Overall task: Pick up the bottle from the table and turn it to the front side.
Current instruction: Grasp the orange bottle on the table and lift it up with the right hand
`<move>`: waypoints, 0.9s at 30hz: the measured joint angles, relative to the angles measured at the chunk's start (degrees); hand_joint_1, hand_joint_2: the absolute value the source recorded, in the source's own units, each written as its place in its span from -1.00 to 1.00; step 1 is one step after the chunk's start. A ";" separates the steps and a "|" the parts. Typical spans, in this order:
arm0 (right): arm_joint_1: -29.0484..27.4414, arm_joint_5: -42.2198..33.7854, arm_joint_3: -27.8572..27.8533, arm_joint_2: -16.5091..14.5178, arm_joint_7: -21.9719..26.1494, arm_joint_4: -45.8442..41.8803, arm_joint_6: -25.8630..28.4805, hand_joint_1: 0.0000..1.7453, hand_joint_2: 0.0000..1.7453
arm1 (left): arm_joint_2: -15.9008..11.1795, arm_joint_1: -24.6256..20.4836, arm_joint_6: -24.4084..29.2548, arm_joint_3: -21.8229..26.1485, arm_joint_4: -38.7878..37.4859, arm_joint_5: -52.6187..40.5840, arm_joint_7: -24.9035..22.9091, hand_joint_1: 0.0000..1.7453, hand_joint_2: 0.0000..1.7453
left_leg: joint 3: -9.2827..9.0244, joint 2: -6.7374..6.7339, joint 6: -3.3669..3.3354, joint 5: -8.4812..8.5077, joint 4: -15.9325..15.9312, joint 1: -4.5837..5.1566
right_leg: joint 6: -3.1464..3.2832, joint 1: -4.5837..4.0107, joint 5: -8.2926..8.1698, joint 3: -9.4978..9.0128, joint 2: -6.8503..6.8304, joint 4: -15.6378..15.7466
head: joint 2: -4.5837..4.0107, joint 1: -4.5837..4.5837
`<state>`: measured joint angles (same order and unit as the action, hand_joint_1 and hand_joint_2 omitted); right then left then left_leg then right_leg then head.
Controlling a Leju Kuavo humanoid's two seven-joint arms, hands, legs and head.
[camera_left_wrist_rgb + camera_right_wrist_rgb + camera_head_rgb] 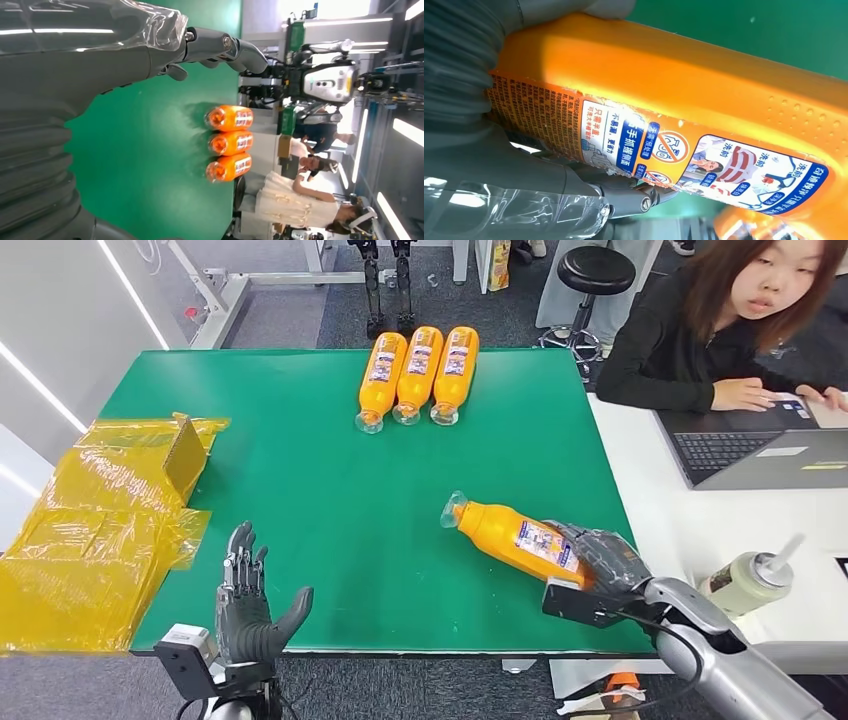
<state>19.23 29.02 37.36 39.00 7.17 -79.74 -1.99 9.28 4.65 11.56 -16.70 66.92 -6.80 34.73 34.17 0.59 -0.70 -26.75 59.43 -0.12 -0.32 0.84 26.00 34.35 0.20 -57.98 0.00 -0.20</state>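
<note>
Bright, even overhead lighting; soft shadows on green table (300,470); ceiling strip glare; right wrist close-up slightly blurred.

The bottle (704,75) carries a label (664,150) with Chinese print, readable "手抓握侧面" on blue, beside a red prohibition sign.

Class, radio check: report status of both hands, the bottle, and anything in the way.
Right hand grips the orange bottle, held above the green table. Left hand open, holding nothing. Three bottles at far edge, side by side. Nothing in the way.
</note>
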 joint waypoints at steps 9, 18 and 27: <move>-5.35 1.14 -7.79 -0.02 0.92 -7.92 -0.05 1.00 1.00 | 0.06 -1.96 -0.05 2.52 -0.03 -1.37 0.00 -1.00 1.00 | 0.02 -0.02 0.00 0.01 -0.01 0.00 | 0.00 0.01 0.00 0.01 0.01 -0.01 | 0.00 -0.01; -4.37 4.80 -8.24 -5.63 5.25 -8.63 2.04 1.00 1.00 | 0.31 -5.67 -18.42 4.22 -5.99 15.33 -2.93 -1.00 1.00 | 0.01 -0.03 0.02 0.02 -0.01 -0.01 | 0.01 -0.01 0.00 0.01 0.01 -0.05 | 0.00 0.01; -2.86 6.56 -3.87 -15.97 7.81 -4.90 4.53 1.00 1.00 | 1.71 -6.88 -26.94 3.36 -9.74 25.70 -6.81 -1.00 1.00 | 0.04 -0.07 0.03 0.02 -0.03 -0.09 | 0.04 -0.02 0.02 0.05 0.04 -0.07 | 0.00 0.01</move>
<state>16.38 35.57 33.49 23.03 14.98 -84.64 2.54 10.98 -2.23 -15.39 -13.35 57.18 18.91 27.92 34.21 0.52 -0.67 -26.72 59.40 -0.21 -0.27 0.82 26.02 34.40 0.24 -58.05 0.00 -0.20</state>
